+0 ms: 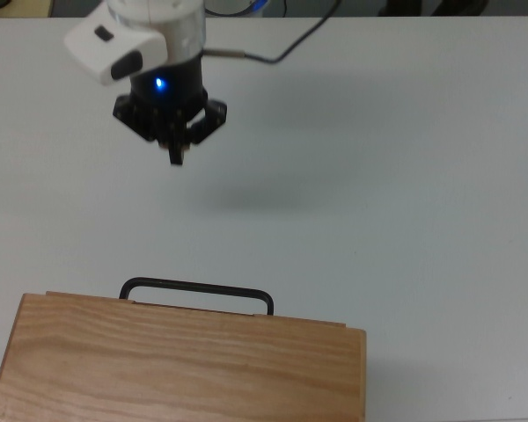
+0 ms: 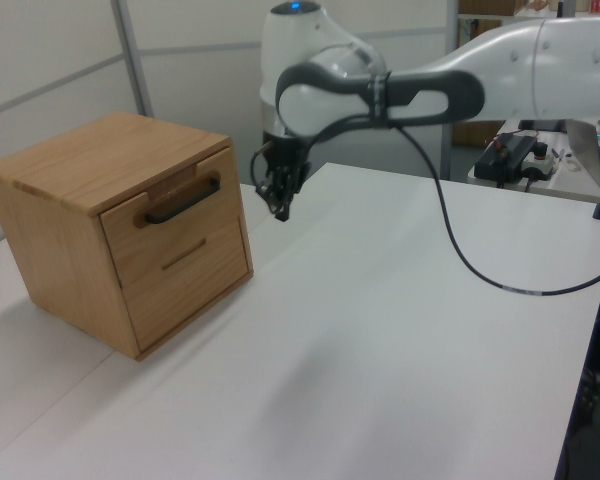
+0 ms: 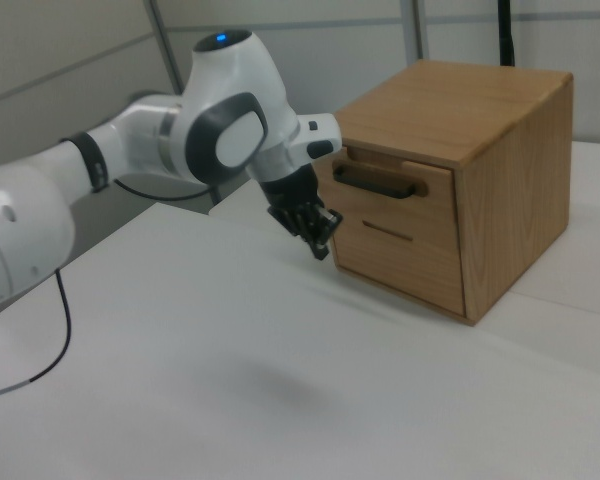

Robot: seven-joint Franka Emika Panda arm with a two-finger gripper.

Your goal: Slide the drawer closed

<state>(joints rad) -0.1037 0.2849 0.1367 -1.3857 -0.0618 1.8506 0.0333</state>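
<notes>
The drawer (image 2: 175, 222) sits flush in the cabinet (image 2: 75, 170) on the table (image 2: 380, 340). The tool (image 1: 175, 158), fingers pressed together, hangs well apart from its handle (image 1: 196, 288), holding nothing.

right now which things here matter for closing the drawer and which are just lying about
Job: drawer, its handle, gripper.
Just there: cabinet, table, cable.

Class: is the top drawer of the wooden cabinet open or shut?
Shut: the drawer front sits flush with the cabinet face; only its handle protrudes.
</notes>
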